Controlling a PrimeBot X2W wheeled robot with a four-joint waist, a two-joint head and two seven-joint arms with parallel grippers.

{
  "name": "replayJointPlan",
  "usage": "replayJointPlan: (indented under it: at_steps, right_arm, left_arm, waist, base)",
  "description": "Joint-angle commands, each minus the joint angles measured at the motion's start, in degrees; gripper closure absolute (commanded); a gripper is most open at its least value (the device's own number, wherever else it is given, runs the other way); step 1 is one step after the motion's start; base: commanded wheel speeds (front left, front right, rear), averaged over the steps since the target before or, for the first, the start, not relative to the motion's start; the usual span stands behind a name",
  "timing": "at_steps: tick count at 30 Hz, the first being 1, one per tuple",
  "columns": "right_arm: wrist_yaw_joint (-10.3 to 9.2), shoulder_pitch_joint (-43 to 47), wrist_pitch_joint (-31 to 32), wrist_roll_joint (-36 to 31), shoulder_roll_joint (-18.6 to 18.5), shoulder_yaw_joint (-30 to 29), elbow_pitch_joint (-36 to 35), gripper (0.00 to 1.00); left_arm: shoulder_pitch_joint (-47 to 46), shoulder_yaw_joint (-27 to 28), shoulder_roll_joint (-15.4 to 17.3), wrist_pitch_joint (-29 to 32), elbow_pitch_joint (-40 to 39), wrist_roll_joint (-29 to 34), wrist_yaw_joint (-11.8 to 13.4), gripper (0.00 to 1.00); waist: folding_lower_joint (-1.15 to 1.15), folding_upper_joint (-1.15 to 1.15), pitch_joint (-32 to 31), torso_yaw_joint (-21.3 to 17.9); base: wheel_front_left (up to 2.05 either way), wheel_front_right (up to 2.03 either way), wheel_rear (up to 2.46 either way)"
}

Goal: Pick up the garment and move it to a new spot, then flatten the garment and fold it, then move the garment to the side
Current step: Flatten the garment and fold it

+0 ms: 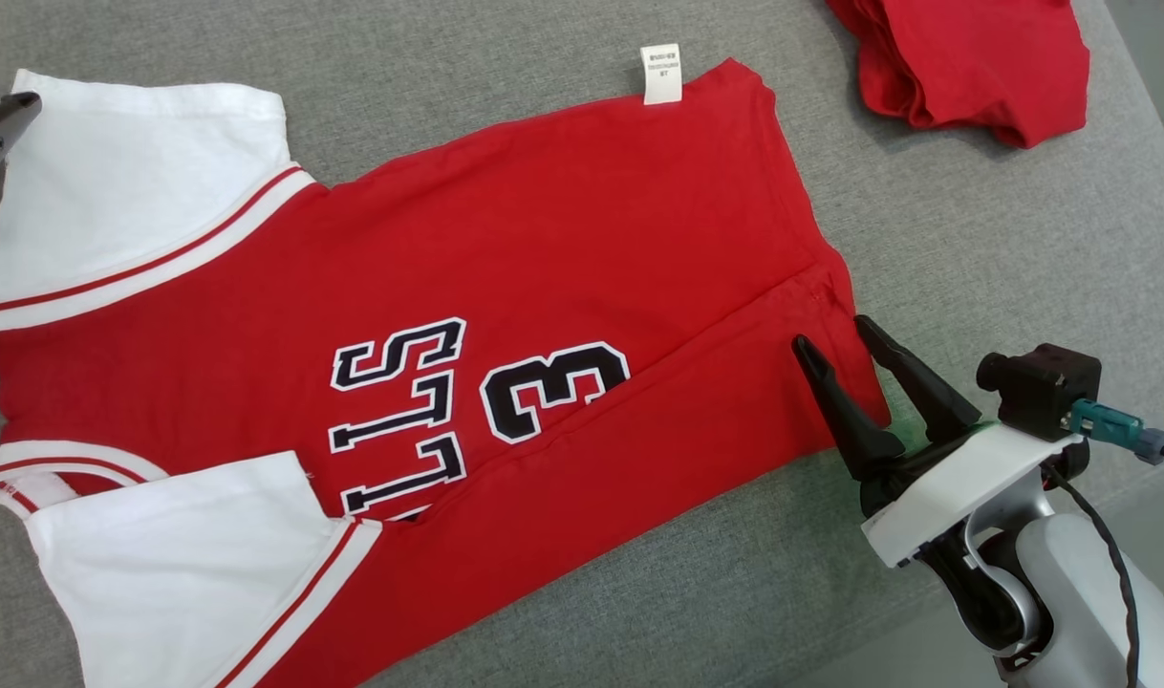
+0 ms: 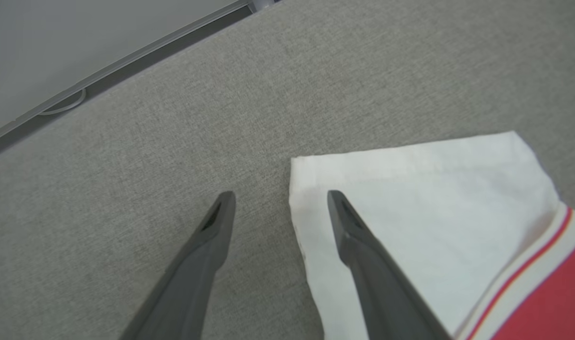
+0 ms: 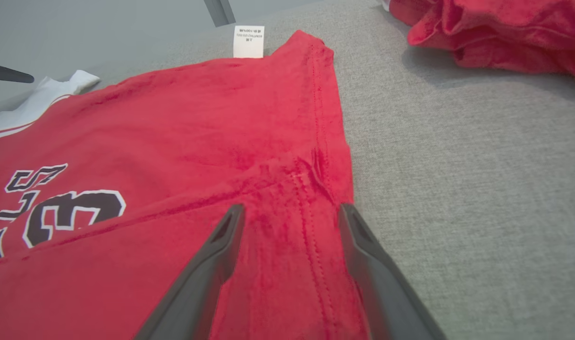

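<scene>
The garment (image 1: 506,239) is a red jersey shirt with white sleeves and a black-and-white "3". It lies spread on the grey fabric surface, with its near long edge folded over along a diagonal crease. My right gripper (image 1: 833,334) stands open over the hem corner at the shirt's right end. In the right wrist view the right gripper (image 3: 292,207) straddles the red hem seam of the garment (image 3: 198,132). My left gripper (image 2: 282,194) is open at the far white sleeve (image 2: 424,208), one finger above the sleeve's corner and one above bare surface. Neither holds anything.
A second red garment (image 1: 974,67) lies crumpled at the back right. A white label (image 1: 661,74) sticks out from the shirt's far edge. The grey surface (image 1: 974,239) ends at an edge on the right, and another edge (image 2: 117,71) runs beyond the left gripper.
</scene>
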Motion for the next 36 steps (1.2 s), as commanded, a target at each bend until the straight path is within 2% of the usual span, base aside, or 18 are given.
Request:
replayJointPlan:
  at_steps: [1,13,22,23,24,25,31,36]
  right_arm:
    - [-0.02,-0.8,-0.7,0.6,-0.2,0.1,0.1,0.00]
    - [-0.02,-2.3,-2.0,1.8,-0.6,1.7,1.8,0.00]
    - [-0.02,-2.8,-2.4,2.3,-0.7,2.3,2.1,0.00]
    - [-0.02,-2.9,-2.5,2.4,-0.8,2.4,2.1,0.00]
    - [-0.02,-3.1,-2.5,2.5,-0.8,2.4,2.0,0.00]
    - [-0.02,-3.2,-2.5,2.5,-0.8,2.3,2.0,0.00]
    - [-0.02,-4.2,-2.0,2.5,-1.7,1.1,2.0,0.00]
    - [-0.02,-7.0,0.3,1.1,-2.4,0.7,2.1,0.00]
  left_arm:
    - [-0.7,-0.1,0.3,0.1,0.4,0.1,-0.2,0.00]
    - [-1.8,0.1,-0.1,-0.6,3.1,-0.3,-1.7,0.00]
    - [-2.7,-0.6,0.8,-0.6,4.0,0.9,-2.2,0.00]
    - [-2.8,-0.6,0.9,-0.6,4.0,0.9,-2.4,0.16]
    - [-2.8,-0.4,0.9,-0.5,4.2,0.3,-2.6,0.85]
    - [-2.5,-0.4,0.8,-0.2,4.2,-0.2,-2.9,1.00]
    - [-1.5,0.1,0.0,-0.2,2.7,-2.7,-4.9,1.00]
    - [-2.0,-0.6,0.1,-2.4,1.6,-1.6,-6.3,1.00]
  waist:
    - [0.00,0.00,0.1,-0.1]
    - [0.00,0.00,1.1,-0.7]
    - [0.00,0.00,2.1,-1.8]
    - [0.00,0.00,2.2,-2.0]
    - [0.00,0.00,2.3,-2.1]
    - [0.00,0.00,2.4,-2.1]
    - [0.00,0.00,2.3,-1.8]
    - [0.00,0.00,1.6,-0.9]
  base:
    - [0.00,0.00,0.00]
    - [0.00,0.00,0.00]
    - [0.00,0.00,0.00]
    - [0.00,0.00,0.00]
    - [0.00,0.00,0.00]
    - [0.00,0.00,0.00]
    - [0.00,0.00,0.00]
    - [0.00,0.00,0.00]
